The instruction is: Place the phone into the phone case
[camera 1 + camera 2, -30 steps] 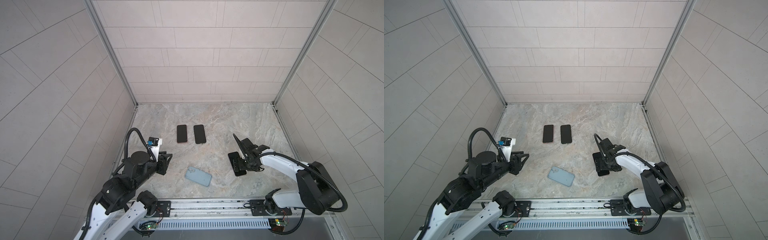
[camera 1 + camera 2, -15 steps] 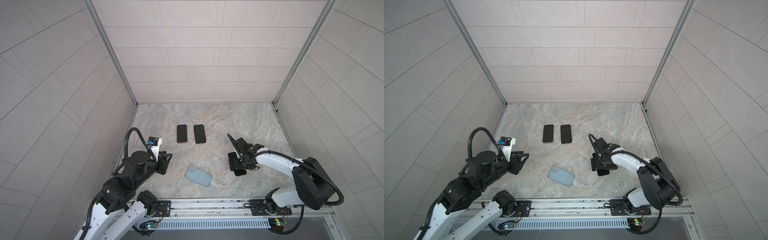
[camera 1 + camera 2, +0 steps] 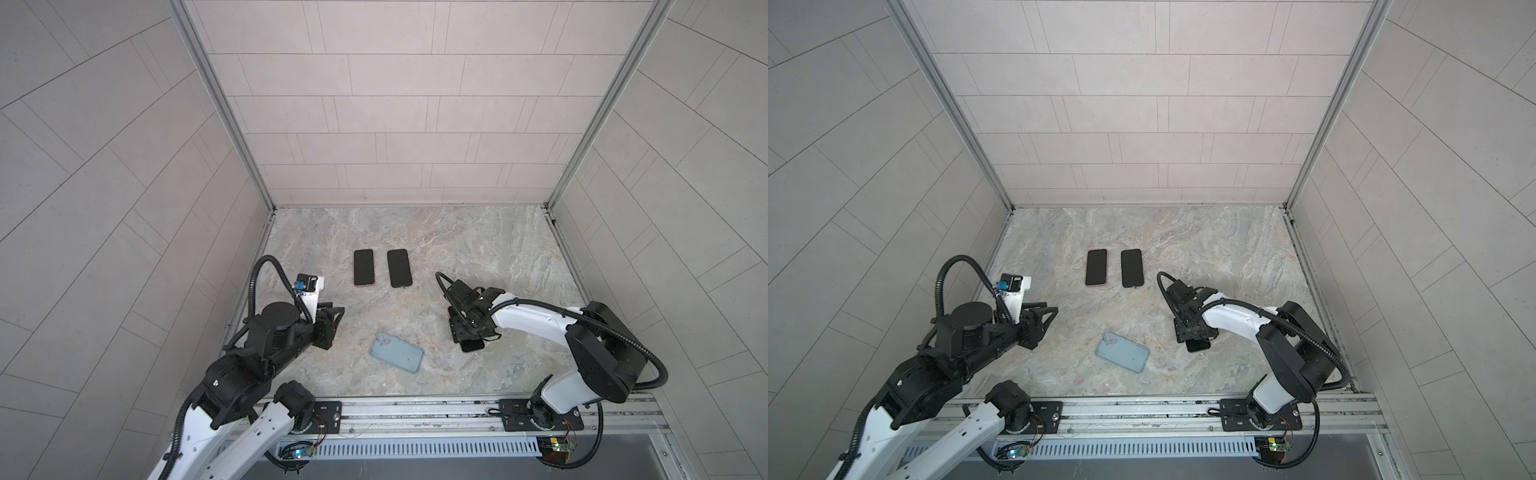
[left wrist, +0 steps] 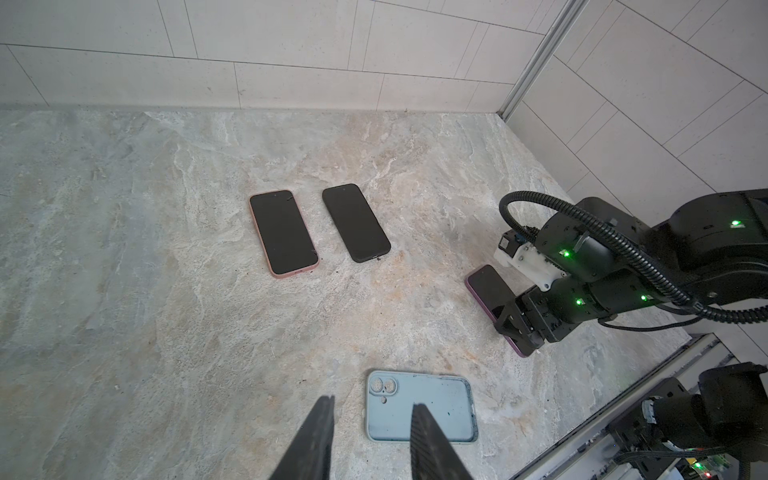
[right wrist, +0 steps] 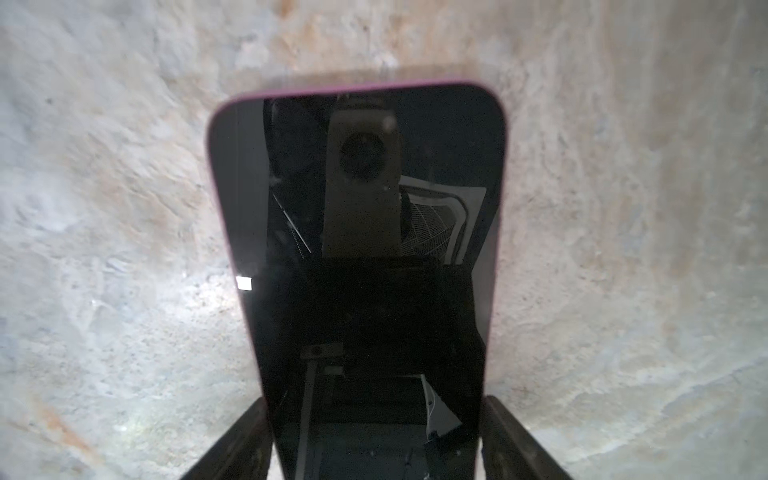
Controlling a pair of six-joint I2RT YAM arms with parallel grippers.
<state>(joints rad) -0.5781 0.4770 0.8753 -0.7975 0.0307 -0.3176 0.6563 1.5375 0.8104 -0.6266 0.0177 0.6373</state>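
Phone (image 5: 365, 249) lies on the counter (image 3: 457, 249), right end effector (image 5: 376, 405) straddling it; clamped or not, I cannot tell. Left end effector (image 4: 372, 402) hangs apart, empty, near the case (image 4: 432, 411).

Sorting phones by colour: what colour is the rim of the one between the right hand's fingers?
Magenta-purple. The phone shows it best in the right wrist view.

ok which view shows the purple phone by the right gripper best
The right wrist view: the purple phone fills the frame, the right gripper against both its edges. The left wrist view shows it half hidden by that gripper; both top views show only a dark end.
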